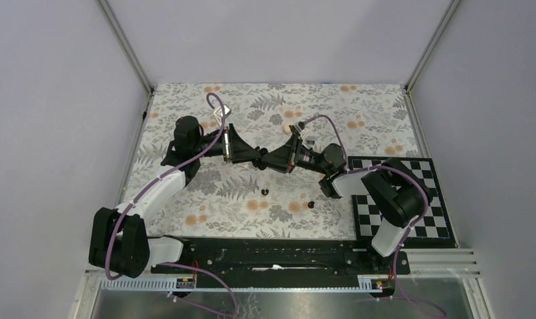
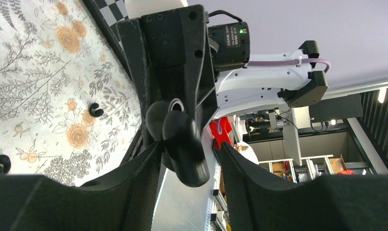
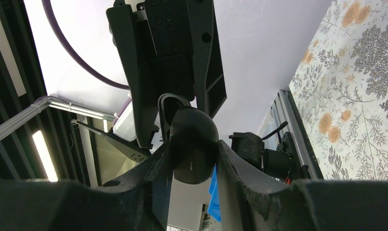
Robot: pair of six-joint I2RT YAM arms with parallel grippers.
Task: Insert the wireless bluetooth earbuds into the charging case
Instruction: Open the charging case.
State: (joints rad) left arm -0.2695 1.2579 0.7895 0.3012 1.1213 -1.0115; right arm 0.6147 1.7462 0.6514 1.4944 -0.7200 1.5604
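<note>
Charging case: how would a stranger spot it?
Over the floral mat, the two arms meet mid-table. The charging case sits there, clamped between the fingers of the right gripper: a glossy black pebble, far bigger than the two tiny earbuds on the mat.

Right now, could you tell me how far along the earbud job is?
Done: the charging case is held above the table, clamped in the right gripper, and its lid looks hinged open. In hand: the left gripper stands open around the case, not gripping it. Left: one earbud and the other earbud lie on the floral table, neither in the case.
</note>
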